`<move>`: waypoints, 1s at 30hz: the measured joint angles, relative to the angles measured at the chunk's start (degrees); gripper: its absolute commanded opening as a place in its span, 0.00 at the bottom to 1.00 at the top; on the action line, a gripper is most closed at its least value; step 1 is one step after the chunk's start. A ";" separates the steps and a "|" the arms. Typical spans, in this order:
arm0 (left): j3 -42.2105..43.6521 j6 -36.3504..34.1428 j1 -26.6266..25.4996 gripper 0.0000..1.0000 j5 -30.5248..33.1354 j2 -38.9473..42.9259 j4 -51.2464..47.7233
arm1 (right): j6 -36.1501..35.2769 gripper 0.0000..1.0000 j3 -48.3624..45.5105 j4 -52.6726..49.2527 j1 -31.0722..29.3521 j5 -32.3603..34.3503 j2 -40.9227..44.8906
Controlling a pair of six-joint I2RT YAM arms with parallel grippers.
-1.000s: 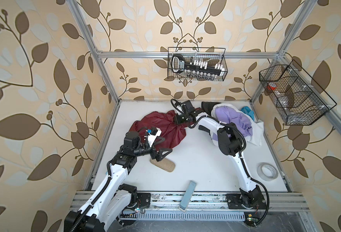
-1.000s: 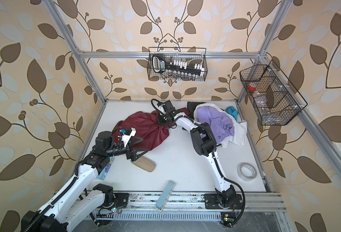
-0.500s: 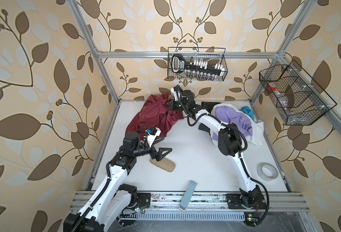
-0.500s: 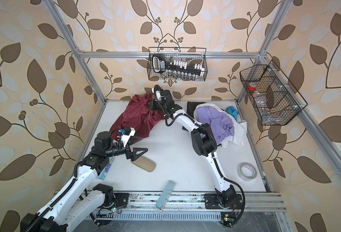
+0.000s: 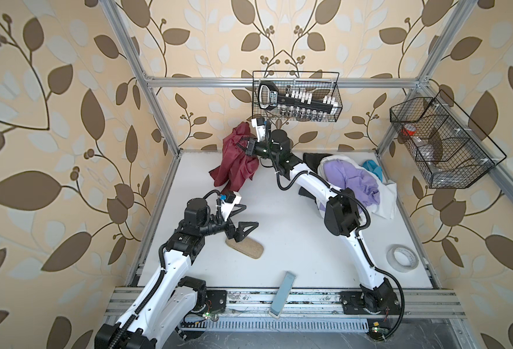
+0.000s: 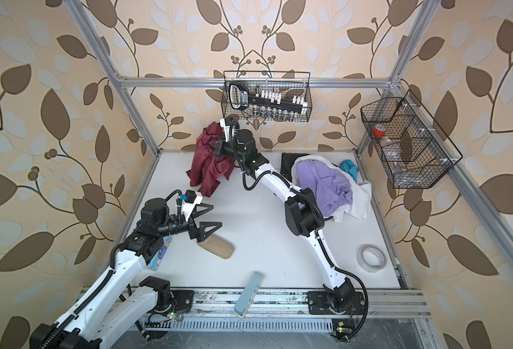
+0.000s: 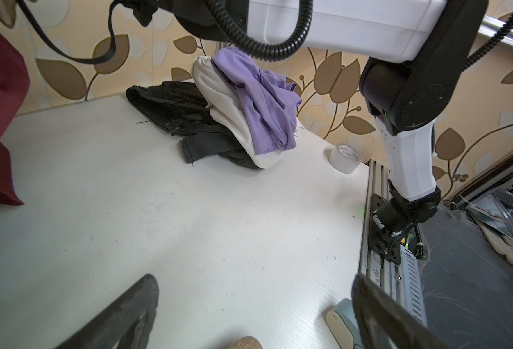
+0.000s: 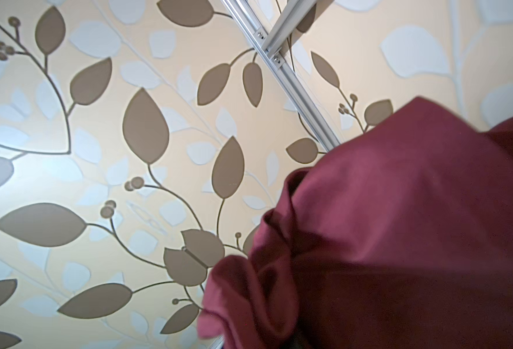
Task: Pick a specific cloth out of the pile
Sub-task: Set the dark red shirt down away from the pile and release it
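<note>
Your right gripper [image 5: 245, 145] is clenched on the cloth [image 5: 234, 164], which hangs below it well apart from the pile [image 5: 351, 178]; you look mid-lift, so next carry it aside and release, left gripper [image 5: 248, 216] gaping idle.

Thin, faintly shiny maroon cloth [image 5: 234, 163]

Right gripper [image 5: 244, 144]: jaws buried in the folds of the cloth [image 5: 234, 164] in both top views; the right wrist view gives only maroon fabric, wallpaper and metal rail.
Black garment [image 5: 311, 157]: mostly under the pile [image 5: 351, 181], crossed by the right arm in both top views.
Left gripper [image 7: 255, 282]: fingers [image 7: 119, 317] cut off by the left wrist view's edge.
Beige block [image 7: 244, 343]: only a sliver inside that view.
Wire basket [image 5: 294, 72]: contents too small to identify.
</note>
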State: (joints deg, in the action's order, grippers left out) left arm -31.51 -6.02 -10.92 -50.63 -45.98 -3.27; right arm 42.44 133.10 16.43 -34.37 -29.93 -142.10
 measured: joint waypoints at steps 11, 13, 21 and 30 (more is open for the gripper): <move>0.87 0.02 0.00 0.99 0.15 0.94 0.11 | 2.56 0.00 3.19 -0.74 -3.10 -3.58 -16.02; 0.87 0.02 0.00 0.99 0.15 0.94 0.11 | 2.78 0.00 3.19 -1.60 -3.78 -3.72 -18.29; 0.87 0.02 0.00 0.99 0.15 0.94 0.13 | 2.78 0.00 3.19 -3.32 -4.61 -3.72 -20.22; 0.87 0.02 0.00 0.99 0.15 0.94 0.11 | 2.43 0.00 3.19 -3.82 -5.75 -3.76 -21.59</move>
State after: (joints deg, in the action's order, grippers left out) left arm -30.63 -6.00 -10.92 -50.48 -45.04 -3.16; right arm 44.86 136.29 12.60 -40.12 -33.69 -163.70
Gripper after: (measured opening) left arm 0.989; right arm 0.052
